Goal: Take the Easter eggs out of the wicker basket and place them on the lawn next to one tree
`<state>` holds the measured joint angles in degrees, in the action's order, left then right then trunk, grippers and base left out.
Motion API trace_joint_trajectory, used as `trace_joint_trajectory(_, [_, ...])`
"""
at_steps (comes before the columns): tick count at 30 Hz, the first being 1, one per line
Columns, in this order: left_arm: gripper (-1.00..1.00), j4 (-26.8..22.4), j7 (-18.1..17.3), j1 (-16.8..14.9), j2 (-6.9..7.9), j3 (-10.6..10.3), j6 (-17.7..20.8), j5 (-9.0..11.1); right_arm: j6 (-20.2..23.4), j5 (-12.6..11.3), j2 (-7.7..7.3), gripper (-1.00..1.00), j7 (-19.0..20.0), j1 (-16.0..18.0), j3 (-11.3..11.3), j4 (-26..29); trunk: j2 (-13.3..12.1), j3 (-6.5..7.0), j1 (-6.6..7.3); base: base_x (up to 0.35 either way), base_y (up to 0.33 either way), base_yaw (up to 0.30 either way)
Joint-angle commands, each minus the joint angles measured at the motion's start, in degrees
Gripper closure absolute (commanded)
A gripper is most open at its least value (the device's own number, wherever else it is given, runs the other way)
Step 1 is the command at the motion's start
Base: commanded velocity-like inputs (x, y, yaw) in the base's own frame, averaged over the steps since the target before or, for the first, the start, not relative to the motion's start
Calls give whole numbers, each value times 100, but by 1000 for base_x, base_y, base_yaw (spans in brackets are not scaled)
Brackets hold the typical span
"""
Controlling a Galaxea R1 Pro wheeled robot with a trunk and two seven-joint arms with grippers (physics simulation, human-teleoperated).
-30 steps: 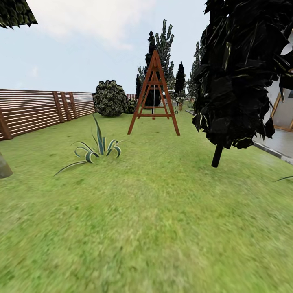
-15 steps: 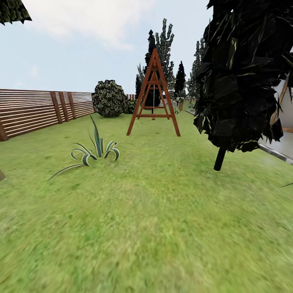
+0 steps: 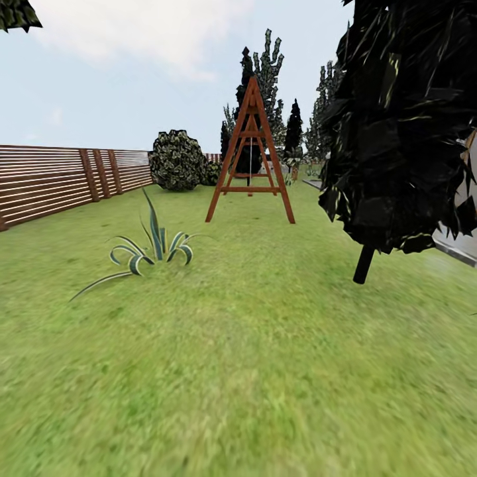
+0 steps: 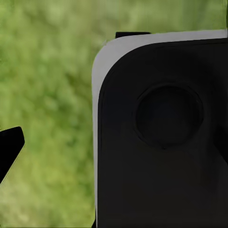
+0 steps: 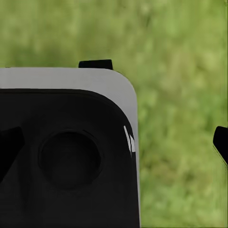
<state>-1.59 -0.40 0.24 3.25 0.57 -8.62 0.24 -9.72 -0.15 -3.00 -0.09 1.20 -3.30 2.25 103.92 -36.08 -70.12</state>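
Green mottled lawn (image 3: 252,371) filled the head view's foreground. Slatted brown fence (image 3: 46,179) at nine o'clock; striped spiky plant (image 3: 149,248) at ten; wooden A-frame (image 3: 250,156) at twelve; all-black tree (image 3: 404,126) at two (not the pale-trunked kind). Left wrist view: dark rounded robot body (image 4: 161,137) over blurred grass, one black fingertip (image 4: 10,149) at the edge; spread of the left gripper could not be told. Right wrist view: same dark body (image 5: 66,156), fingertip (image 5: 221,142) at the edge; right gripper likewise untellable.

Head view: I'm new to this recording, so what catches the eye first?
The big all-black columnar tree looms at the right, its thin dark trunk planted in the mottled green lawn. Ahead in the middle stands a red-brown wooden A-frame, with a spiky striped green plant nearer on the left before the slatted brown fence.
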Motion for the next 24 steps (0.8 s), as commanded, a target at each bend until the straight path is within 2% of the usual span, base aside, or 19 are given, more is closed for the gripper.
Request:
trace_joint_trajectory(1, [-100, -8, -4, 2, 0, 3, -8, 2, -22, 0, 1, -100, 0, 3, -30, -5, 2, -4, -3, 319, 0, 0])
trace_joint_trajectory(24, [-100, -8, -4, 2, 0, 5, -8, 2, -22, -3, 1, -100, 0, 3, -30, -5, 2, -4, -3, 319, 0, 0])
